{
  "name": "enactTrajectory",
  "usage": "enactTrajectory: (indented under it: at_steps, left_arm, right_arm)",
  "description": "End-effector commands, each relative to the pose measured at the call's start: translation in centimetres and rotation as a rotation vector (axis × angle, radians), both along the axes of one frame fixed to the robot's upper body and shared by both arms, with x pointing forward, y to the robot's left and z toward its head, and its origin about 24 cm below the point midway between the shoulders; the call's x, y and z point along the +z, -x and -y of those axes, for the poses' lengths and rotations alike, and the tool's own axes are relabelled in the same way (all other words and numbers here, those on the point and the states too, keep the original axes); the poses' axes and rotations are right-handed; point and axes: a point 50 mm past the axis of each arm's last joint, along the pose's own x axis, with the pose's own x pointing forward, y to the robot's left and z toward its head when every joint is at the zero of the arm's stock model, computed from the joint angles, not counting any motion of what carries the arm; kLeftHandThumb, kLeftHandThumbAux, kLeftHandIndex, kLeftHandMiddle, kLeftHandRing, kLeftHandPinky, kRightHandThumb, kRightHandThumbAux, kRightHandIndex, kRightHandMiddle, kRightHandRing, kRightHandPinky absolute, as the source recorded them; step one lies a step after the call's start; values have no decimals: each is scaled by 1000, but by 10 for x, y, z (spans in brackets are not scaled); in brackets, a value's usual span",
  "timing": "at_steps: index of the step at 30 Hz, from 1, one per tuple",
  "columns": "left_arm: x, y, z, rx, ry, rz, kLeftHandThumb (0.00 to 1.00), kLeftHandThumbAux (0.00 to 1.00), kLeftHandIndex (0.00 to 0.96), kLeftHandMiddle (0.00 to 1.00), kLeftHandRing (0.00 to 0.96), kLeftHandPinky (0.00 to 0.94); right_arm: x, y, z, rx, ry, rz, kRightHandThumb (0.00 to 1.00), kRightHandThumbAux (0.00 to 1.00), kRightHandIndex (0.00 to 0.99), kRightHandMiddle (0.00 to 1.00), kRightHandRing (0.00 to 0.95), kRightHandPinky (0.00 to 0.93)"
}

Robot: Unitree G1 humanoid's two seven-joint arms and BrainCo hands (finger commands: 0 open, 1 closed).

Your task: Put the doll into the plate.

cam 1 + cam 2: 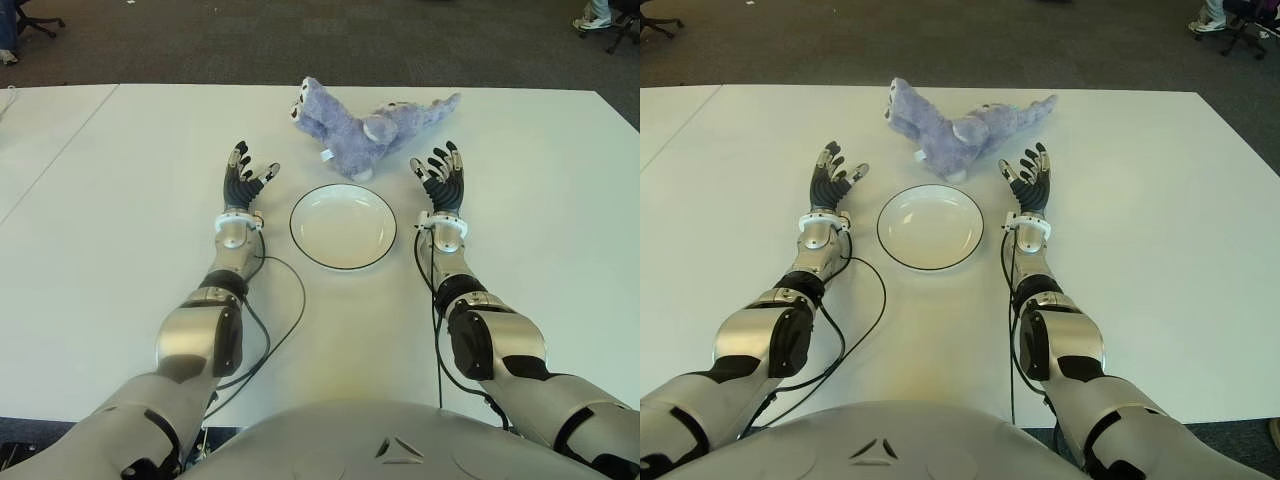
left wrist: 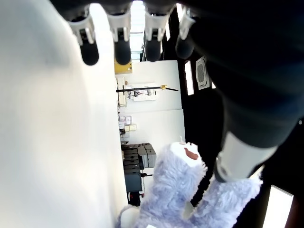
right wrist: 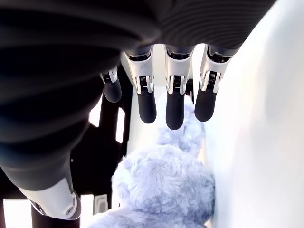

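White table (image 1: pixel 120 200) against dark carpet floor (image 1: pixel 200 40) beyond.

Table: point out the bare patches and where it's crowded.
The table is bare outward of the left hand and outward of the right hand. The plate is empty. It is crowded between the hands, where the doll lies just beyond the plate.

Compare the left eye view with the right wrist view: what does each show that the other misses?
Only the left eye view shows the empty plate and the left hand open to its left. Only the right wrist view shows the right hand from close by, its fingers spread and holding nothing. Both show the purple plush doll lying beyond the plate, untouched.
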Motion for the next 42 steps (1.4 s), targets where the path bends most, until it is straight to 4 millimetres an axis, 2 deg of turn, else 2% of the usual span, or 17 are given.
enactTrajectory:
  at_steps: [1,5,11,20,25,34,42]
  left_arm:
    - [-100,90,5,39,42,-521,67,737,57,86,88,104]
    - [-100,90,6,39,38,-521,57,728,58,84,87,104]
    - [-100,90,6,39,36,-524,64,721,59,86,89,102]
    - [-99,90,6,37,35,-513,68,705,62,95,97,116]
    - [-99,90,6,38,33,-505,73,713,62,98,99,119]
    - [-98,89,6,41,43,-506,70,716,67,101,105,128]
    - [-99,89,6,41,46,-514,44,706,72,114,114,131]
  right_arm:
    - [-34,23,-6,-6,-23,-118,233,716,32,166,184,197]
    - [-28,18,-4,-5,-10,-102,236,722,31,165,178,180]
    - [-15,8,-4,-6,-4,-69,183,700,30,152,160,154]
    - [-3,-1,3,3,51,-38,162,677,29,137,154,172]
    - [2,-5,9,15,83,-35,173,659,26,121,141,157]
    - [32,-22,30,8,226,17,192,622,0,96,113,121]
    - [47,-28,40,-9,290,48,229,608,0,82,97,108]
